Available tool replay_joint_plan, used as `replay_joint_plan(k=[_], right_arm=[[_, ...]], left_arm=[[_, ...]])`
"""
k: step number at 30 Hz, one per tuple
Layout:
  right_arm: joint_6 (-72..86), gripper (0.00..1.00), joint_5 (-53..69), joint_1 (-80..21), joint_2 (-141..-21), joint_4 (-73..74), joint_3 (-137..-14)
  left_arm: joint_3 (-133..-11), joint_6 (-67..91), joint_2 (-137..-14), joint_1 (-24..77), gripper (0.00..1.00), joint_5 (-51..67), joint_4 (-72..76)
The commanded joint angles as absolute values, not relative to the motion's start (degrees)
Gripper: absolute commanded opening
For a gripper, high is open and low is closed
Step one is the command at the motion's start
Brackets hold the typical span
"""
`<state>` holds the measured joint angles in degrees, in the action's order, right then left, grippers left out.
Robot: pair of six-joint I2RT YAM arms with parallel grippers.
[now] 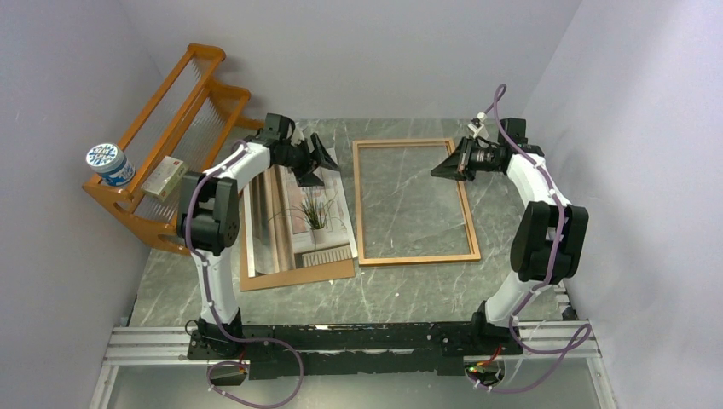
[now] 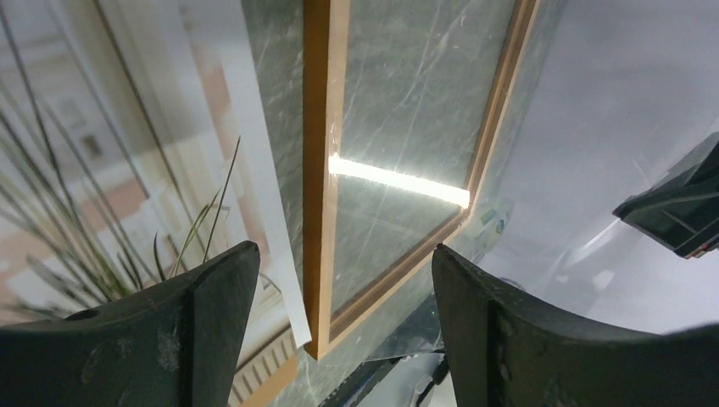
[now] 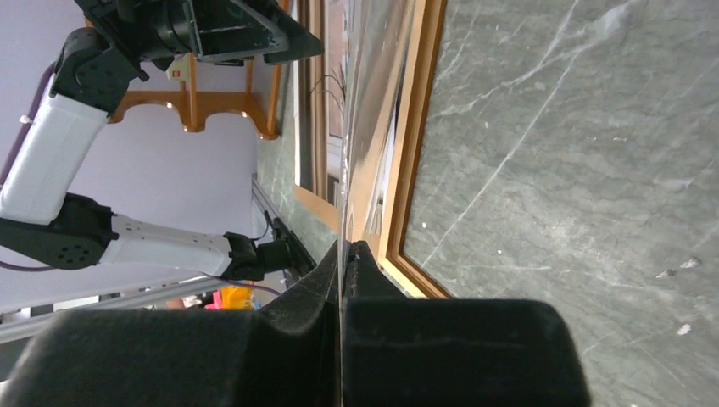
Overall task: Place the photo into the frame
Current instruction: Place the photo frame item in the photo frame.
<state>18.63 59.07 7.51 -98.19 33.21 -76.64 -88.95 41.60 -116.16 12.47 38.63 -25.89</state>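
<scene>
1. Photo [image 1: 311,213] is in nobody's grip. The left gripper [image 2: 343,254] hangs with its fingers [image 2: 212,288] spread wide, above the print's right edge and the left rail of the frame [image 1: 418,258].
2. On the other side, the right gripper [image 3: 348,248] has its fingers pressed together on a thin clear pane [image 3: 352,170], seen edge-on. The pane looks raised off the frame, likely to keep the opening free for the print.
3. The wide left fingers are probably set to pinch the print's edge next.
4. Photo lies flat, plant side up, on a brown backing board [image 1: 298,274], just left of the frame. The left wrist view shows a narrow strip of worktop [image 1: 409,294] between them.
5. The frame lies flat on the worktop with marble showing through. Nothing is inside it, so I judge that insertion has not begun.
6. Hard to make out:
   - The pane is nearly invisible from above, so its extent and tilt are unclear.
   - A glare streak crosses the left wrist view.
   - Both wrist views cut off the photo and the frame.
   - The left arm covers the photo's far corner in the top view.
</scene>
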Motion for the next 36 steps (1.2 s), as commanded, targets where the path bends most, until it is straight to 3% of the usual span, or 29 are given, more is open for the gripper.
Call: replay_joint_plan(k=[1, 36], right_arm=[[10.11, 0.00, 60.85, 8.30, -101.06, 40.89, -85.10], [17.28, 0.00, 59.99, 9.80, -97.92, 32.04, -78.06]], left_arm=[[-94.39, 39.38, -119.45, 13.65, 0.78, 40.42, -25.61], [-101.57, 43.25, -130.23, 16.58, 0.68, 41.36, -21.99]])
